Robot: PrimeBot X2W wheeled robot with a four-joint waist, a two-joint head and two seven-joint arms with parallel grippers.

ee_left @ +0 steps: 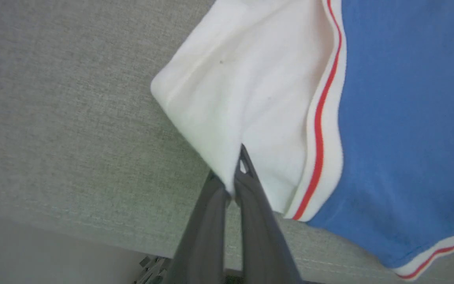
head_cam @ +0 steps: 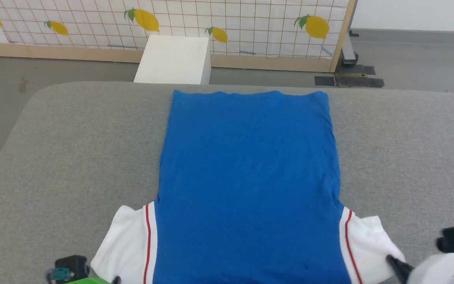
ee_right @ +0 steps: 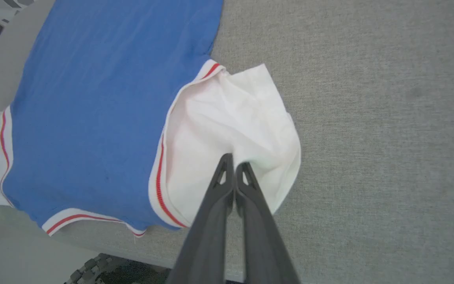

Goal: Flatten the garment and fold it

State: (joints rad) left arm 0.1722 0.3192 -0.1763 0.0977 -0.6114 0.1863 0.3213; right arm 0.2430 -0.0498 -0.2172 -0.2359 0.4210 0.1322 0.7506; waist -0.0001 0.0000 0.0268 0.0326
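Note:
The garment (head_cam: 250, 177) lies flat on the grey padded table (head_cam: 73, 157), blue body spread away from me and hem at the far side. Its white sleeves with red piping lie near me at both sides. In the left wrist view my left gripper (ee_left: 233, 173) is shut on the edge of the left white sleeve (ee_left: 227, 90), with cloth pinched between the fingers. My right gripper (ee_right: 235, 162) is shut with its tips pressed into the puckered right white sleeve (ee_right: 231, 118). In the head view its dark finger (head_cam: 398, 267) meets that sleeve's corner (head_cam: 369, 240).
A white box (head_cam: 173, 59) stands on the floor behind the table, before a lemon-patterned screen (head_cam: 227, 23). Dark mats (head_cam: 349, 81) lie on the floor at the back right. The table's near edge (ee_left: 93, 236) runs just behind both grippers.

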